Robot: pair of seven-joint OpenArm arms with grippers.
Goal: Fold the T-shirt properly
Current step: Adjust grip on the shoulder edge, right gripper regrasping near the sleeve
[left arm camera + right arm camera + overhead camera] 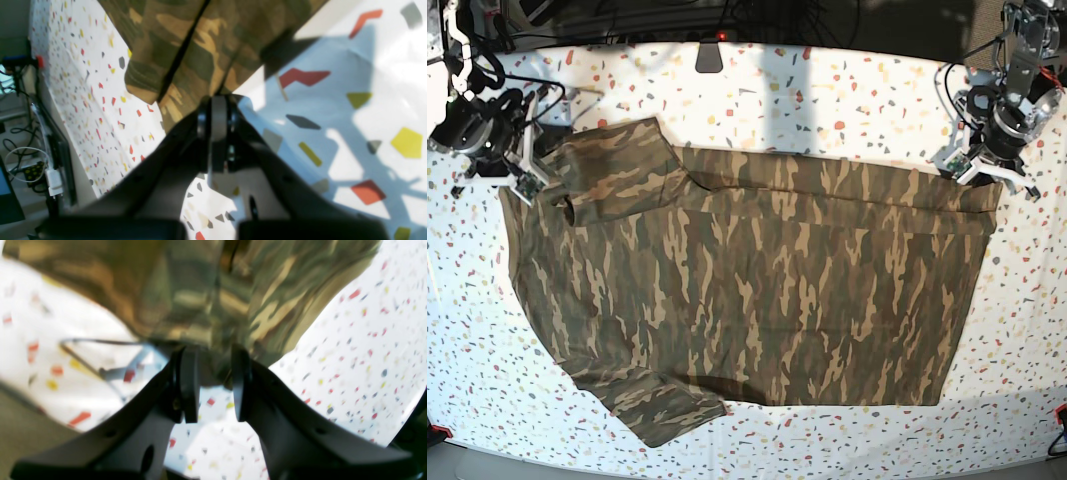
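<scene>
The camouflage T-shirt (pixel 757 280) lies spread flat across the speckled table (pixel 827 90), collar end to the left and hem to the right. My left gripper (pixel 975 172) is at the far right hem corner. In the left wrist view its fingers (pixel 218 100) are pressed together, with the edge of the T-shirt (pixel 186 50) pinched at their tips. My right gripper (pixel 535 185) is at the far left sleeve and shoulder. In the blurred right wrist view it (pixel 213 363) stands apart, with the T-shirt (pixel 206 290) cloth beyond the open fingertips.
Cables and a white plug (pixel 53 181) hang beyond the table's edge in the left wrist view. A black mount (pixel 709 55) sits at the far edge of the table. A thin wire stand (pixel 100 356) shows beside the right gripper.
</scene>
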